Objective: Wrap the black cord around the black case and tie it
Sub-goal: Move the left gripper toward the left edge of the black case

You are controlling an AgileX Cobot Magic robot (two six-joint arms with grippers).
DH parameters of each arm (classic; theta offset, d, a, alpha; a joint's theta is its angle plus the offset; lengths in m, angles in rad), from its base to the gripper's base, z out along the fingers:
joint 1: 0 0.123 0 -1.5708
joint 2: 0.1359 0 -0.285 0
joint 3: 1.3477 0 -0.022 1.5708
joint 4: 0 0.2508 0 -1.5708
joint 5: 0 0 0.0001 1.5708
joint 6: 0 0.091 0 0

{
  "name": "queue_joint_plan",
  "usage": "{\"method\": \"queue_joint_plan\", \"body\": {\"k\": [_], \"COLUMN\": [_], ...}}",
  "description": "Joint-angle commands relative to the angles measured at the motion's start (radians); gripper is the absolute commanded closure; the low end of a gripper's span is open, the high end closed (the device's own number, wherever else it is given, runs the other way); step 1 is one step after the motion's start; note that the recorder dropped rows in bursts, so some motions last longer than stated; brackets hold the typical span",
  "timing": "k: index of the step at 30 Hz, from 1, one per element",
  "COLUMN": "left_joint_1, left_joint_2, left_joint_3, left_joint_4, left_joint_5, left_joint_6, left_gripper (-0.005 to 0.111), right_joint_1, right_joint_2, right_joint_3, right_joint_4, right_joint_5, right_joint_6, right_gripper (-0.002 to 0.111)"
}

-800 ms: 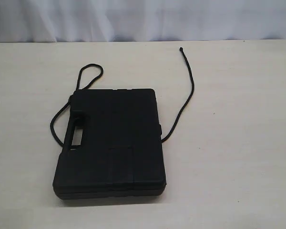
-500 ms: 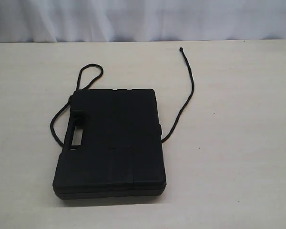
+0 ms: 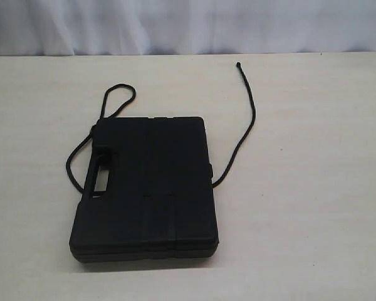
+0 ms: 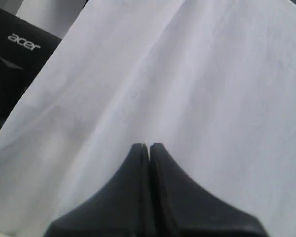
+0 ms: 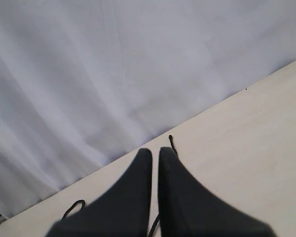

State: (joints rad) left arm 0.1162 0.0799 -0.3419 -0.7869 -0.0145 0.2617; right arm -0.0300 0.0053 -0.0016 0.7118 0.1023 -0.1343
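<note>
The black case lies flat on the table, left of centre, with its handle slot on its left side. The black cord comes out from under the case's right edge and curves away to a knotted tip. Its other end forms a loop behind the case and bends round the case's left side. Neither gripper shows in the exterior view. My left gripper is shut and empty, facing white cloth. My right gripper is shut and empty above the table, with the cord tip just beyond its fingertips.
A pale wooden table carries everything. A white cloth backdrop hangs along its far edge. A black Acer monitor shows at the corner of the left wrist view. The cord's loop is also visible in the right wrist view.
</note>
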Motion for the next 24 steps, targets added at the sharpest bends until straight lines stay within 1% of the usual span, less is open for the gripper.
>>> {"method": "queue_joint_plan", "body": {"k": [1,2,5,6,7,11,13,16,19,20,22,24], "left_joint_1": [-0.005,-0.005,-0.005,-0.005,-0.005,-0.015,-0.015,-0.015,-0.015,-0.015,-0.015,-0.015], "left_joint_2": [0.204,0.302,0.526,0.605,0.642,0.83,0.915,1.044,1.182,1.229,1.313,1.373], "left_joint_3": [-0.175,-0.243,-0.38,-0.429,-0.451,-0.549,-0.573,-0.617,-0.701,-0.733,-0.78,-0.792], "left_joint_4": [0.002,0.005,0.017,0.026,0.04,0.182,0.184,0.184,0.193,0.193,0.174,0.17], "left_joint_5": [-0.076,-0.08,-0.056,-0.003,0.034,0.243,0.326,0.487,0.718,0.823,0.992,1.038], "left_joint_6": [-0.035,-0.035,-0.03,-0.03,-0.027,0.05,0.108,0.152,0.238,0.26,0.267,0.267], "left_gripper": [0.107,0.107,0.107,0.107,0.107,0.107,0.107,0.107,0.107,0.107,0.107,0.107], "right_joint_1": [-0.003,-0.003,-0.003,-0.003,-0.003,-0.003,-0.003,-0.003,-0.003,-0.003,-0.003,-0.003], "right_joint_2": [-0.005,-0.005,-0.005,-0.005,-0.005,-0.005,-0.005,-0.005,-0.005,-0.005,-0.005,-0.005], "right_joint_3": [0.002,0.002,0.002,0.002,0.002,0.002,0.002,0.002,0.002,0.002,0.002,0.002], "right_joint_4": [0.002,0.002,0.002,0.002,0.002,0.002,0.002,0.002,0.002,0.002,0.002,0.002], "right_joint_5": [-0.014,-0.014,-0.014,-0.014,-0.014,-0.001,-0.001,-0.001,-0.001,-0.001,-0.001,0.001], "right_joint_6": [0.0,0.0,0.0,0.0,0.0,0.0,0.0,0.0,0.0,0.0,0.0,0.0], "right_gripper": [0.104,0.104,0.104,0.104,0.104,0.104,0.104,0.104,0.104,0.104,0.104,0.104]}}
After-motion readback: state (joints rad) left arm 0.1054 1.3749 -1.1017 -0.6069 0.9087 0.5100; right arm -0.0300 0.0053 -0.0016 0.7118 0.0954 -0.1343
